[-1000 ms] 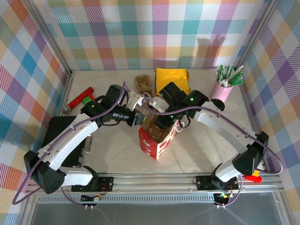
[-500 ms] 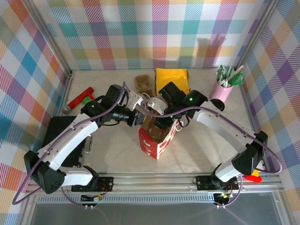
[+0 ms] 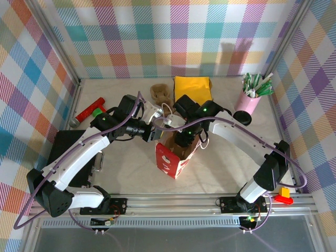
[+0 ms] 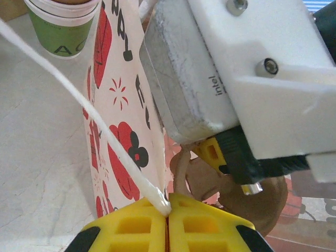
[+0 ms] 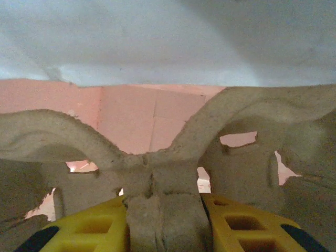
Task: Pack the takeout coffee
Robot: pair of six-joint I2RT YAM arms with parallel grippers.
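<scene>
A red-and-white printed paper bag (image 3: pixel 176 157) stands open mid-table. My left gripper (image 3: pixel 156 131) is at its left rim, shut on the bag's white string handle (image 4: pixel 79 105), which runs taut from the yellow fingers (image 4: pixel 131 231). My right gripper (image 3: pixel 184 140) reaches down into the bag, shut on the middle ridge of a brown pulp cup carrier (image 5: pixel 157 173); pink bag lining shows behind it. A white-and-green paper cup (image 4: pixel 63 31) sits past the bag, its top cut off, so I cannot tell whether it is the takeout coffee.
A yellow cloth (image 3: pixel 192 86) and a brown pulp piece (image 3: pixel 161 93) lie behind the bag. A pink cup of green-and-white sticks (image 3: pixel 251 97) stands back right. A red tube (image 3: pixel 86 111) and a black mat (image 3: pixel 68 142) are on the left.
The right arm's wrist has moved down a little over the bag's mouth and turned slightly. The left arm holds still on the handle.
</scene>
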